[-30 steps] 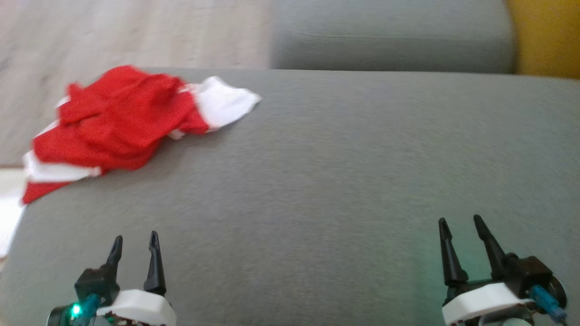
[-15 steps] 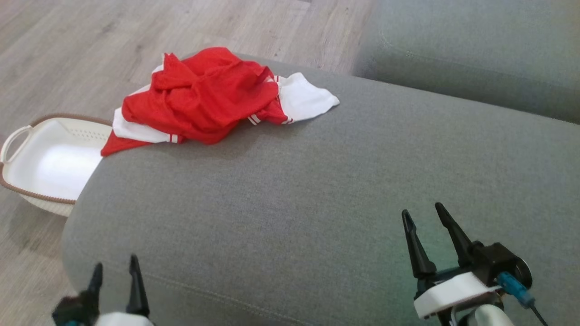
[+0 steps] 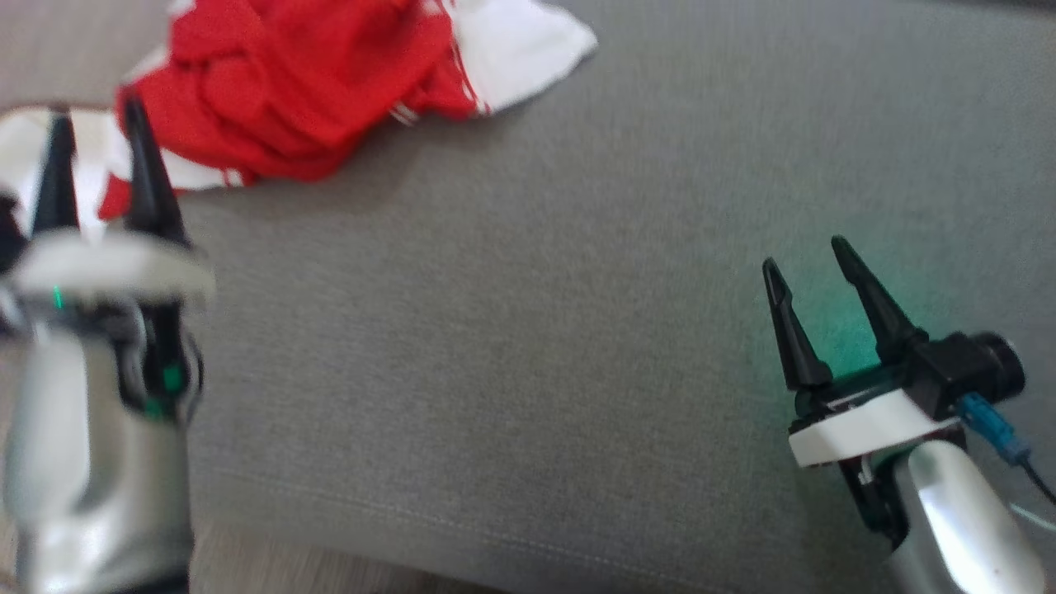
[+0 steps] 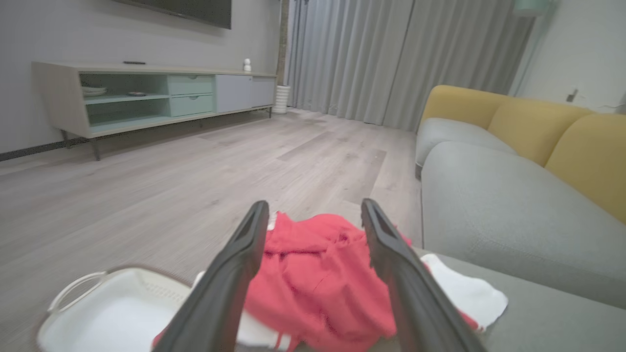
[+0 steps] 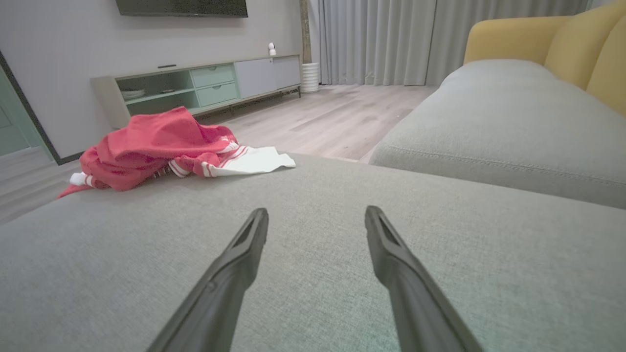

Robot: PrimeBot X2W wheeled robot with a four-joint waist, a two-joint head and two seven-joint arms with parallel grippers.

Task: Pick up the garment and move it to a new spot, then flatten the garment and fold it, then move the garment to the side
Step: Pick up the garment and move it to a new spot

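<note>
The garment (image 3: 305, 82), red with white trim and stripes, lies crumpled at the far left corner of the grey sofa cushion (image 3: 536, 330). My left gripper (image 3: 92, 124) is open, raised at the left, its tips just short of the garment's near edge. In the left wrist view the garment (image 4: 313, 283) sits ahead between the spread fingers (image 4: 234, 274), with nothing gripped. My right gripper (image 3: 807, 252) stands open above bare cushion at the right, far from the garment (image 5: 156, 146).
A white basket (image 4: 107, 313) with a brown rim sits on the wooden floor (image 4: 195, 186) left of the cushion, below the garment's hanging edge. A second grey cushion (image 5: 499, 112) and yellow backrests (image 4: 538, 132) lie to the right. A TV cabinet (image 4: 146, 98) stands across the room.
The head camera has tilted and shifted, so the whole picture moved. My left arm has risen and reached forward toward the garment. The right gripper has come down a little. The garment looks unmoved.
</note>
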